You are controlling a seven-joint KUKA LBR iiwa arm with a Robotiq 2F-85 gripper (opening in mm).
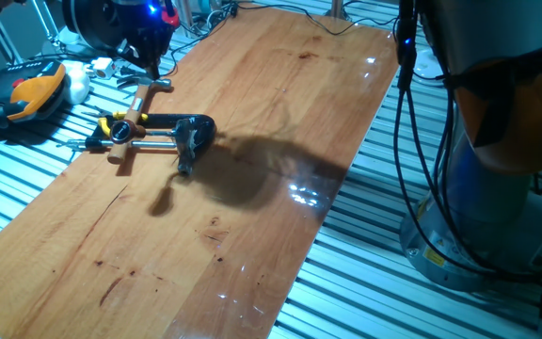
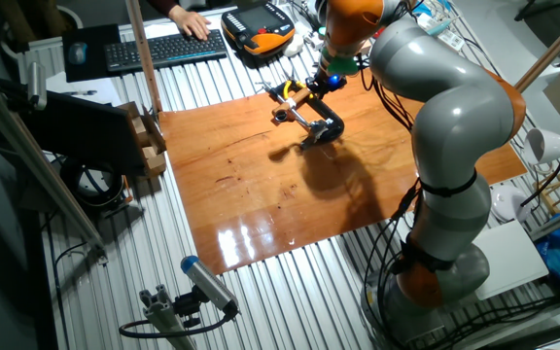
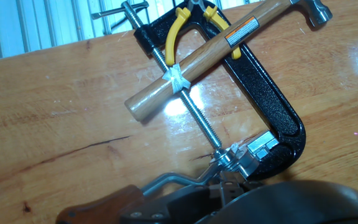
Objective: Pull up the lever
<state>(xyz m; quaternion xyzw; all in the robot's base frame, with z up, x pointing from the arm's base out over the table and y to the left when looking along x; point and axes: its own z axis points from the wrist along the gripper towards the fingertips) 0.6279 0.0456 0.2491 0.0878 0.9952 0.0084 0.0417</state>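
The small black clamp (image 1: 194,127) lies on the wooden board, and it shows large in the hand view (image 3: 278,118). Its lever (image 3: 166,182) is a short curved arm, silvery with a reddish-brown end, lying low at the clamp's screw end; in one fixed view the lever (image 1: 185,160) points toward the board's front. My gripper (image 1: 151,68) hangs above the board's far left edge, behind a hammer's head and apart from the clamp. It also shows in the other fixed view (image 2: 321,86). Its fingers are shut.
A hammer with a pale wooden handle (image 3: 185,68) lies across the clamp's threaded rod (image 3: 197,121). Yellow-handled pliers (image 1: 113,124) lie under it. An orange teach pendant (image 1: 31,92) and cables sit off the board's left edge. The robot base (image 1: 497,141) stands at the right.
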